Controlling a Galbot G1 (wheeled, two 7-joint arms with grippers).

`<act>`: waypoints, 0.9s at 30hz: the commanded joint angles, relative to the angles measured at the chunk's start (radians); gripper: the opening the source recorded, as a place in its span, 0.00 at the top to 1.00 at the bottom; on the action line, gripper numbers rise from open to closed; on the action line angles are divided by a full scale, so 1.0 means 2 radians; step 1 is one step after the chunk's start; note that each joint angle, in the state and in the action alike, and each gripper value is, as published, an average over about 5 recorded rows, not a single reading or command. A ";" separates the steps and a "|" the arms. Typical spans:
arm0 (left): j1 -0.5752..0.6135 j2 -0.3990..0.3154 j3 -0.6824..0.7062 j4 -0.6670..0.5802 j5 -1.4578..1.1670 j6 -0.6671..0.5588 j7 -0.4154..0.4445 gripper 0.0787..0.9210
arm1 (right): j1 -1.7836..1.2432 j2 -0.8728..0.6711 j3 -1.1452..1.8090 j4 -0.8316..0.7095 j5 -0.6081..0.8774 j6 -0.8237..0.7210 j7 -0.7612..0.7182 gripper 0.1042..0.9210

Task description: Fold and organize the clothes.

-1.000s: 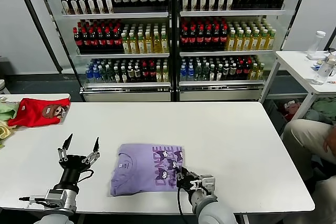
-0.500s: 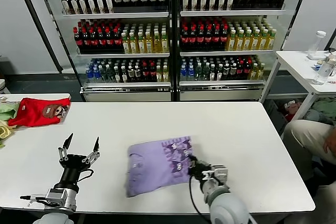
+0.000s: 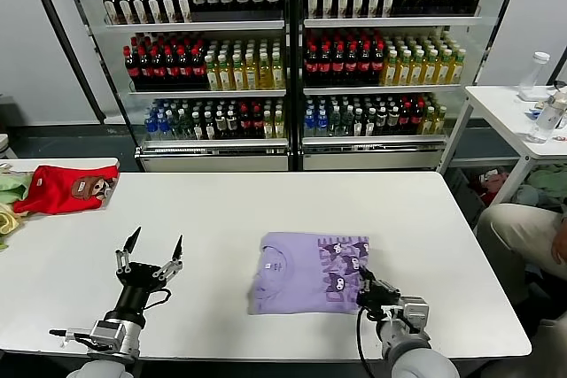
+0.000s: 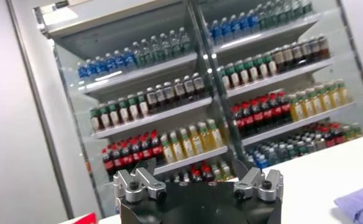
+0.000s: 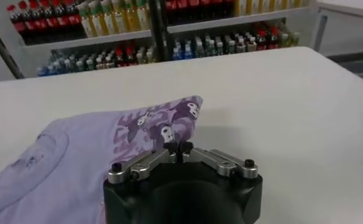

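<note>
Folded lavender cotton T-shirt (image 3: 307, 273) with dark cartoon print lying with its right edge raised near white table (image 3: 266, 210) front edge, having slid rightward; right gripper (image 3: 367, 289) pinching its near-right corner, jaws closed; left gripper (image 3: 151, 250) idling wide open, empty.

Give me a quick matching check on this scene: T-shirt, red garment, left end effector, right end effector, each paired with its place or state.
Things:
1. lavender T-shirt
2. red garment
3. left end effector
4. right end effector

States:
A. open, above bare table
B. shut on the shirt's printed edge
C. folded, mid-table
D. far left table corner

Pairs: 1-C, 2-D, 3-A, 4-B

T-shirt (image 4: 359, 206) cut off, lettering – unreadable
</note>
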 commanded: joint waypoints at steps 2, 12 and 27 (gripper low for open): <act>-0.003 0.001 0.016 -0.006 -0.005 -0.008 0.008 0.12 | -0.057 -0.010 0.082 0.024 -0.158 0.038 -0.108 0.88; -0.016 -0.001 0.020 -0.005 -0.005 -0.020 0.008 0.12 | -0.049 -0.010 0.150 0.037 -0.188 0.079 -0.134 0.52; -0.030 -0.005 0.013 0.014 -0.014 -0.068 0.089 0.12 | -0.029 -0.019 0.169 0.006 -0.204 0.108 -0.144 0.12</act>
